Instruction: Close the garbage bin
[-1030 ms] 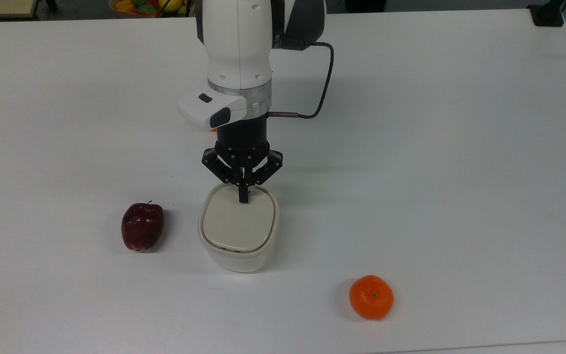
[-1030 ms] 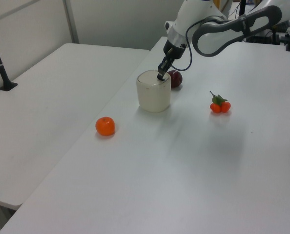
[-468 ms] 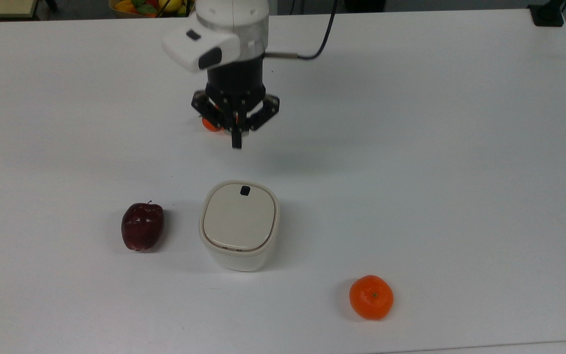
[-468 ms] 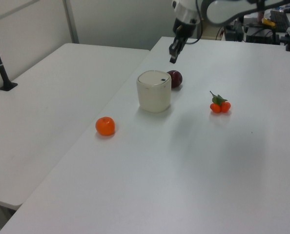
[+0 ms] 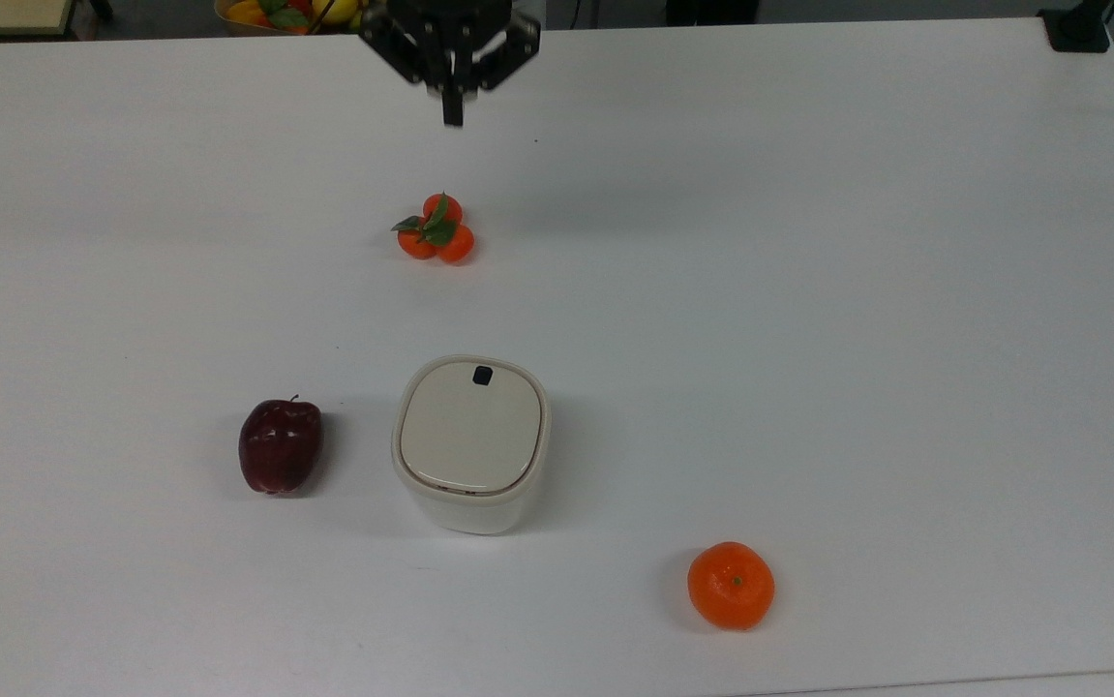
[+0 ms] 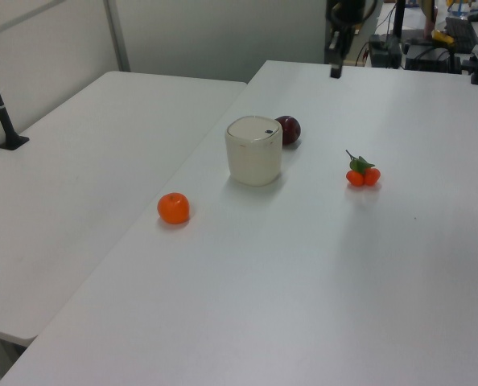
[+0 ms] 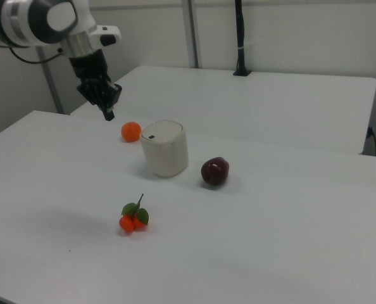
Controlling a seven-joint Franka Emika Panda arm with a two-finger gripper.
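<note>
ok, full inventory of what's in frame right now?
garbage bin: 1, cream-white, beige lid down flat, mid-table
apple: 1, dark red, beside the bin on the top view's left
orange: 1, orange, toward the top view's lower right, apart from the bin
small orange cluster with leaves: 1, orange and green, between bin and hand in the top view
table: 1, white, under everything
hand: 1, black, fingers together, raised near the top view's top edge, holding nothing

One garbage bin (image 5: 470,443), one dark red apple (image 5: 280,445), one orange (image 5: 731,585), one leafy cluster of three small oranges (image 5: 436,230).
</note>
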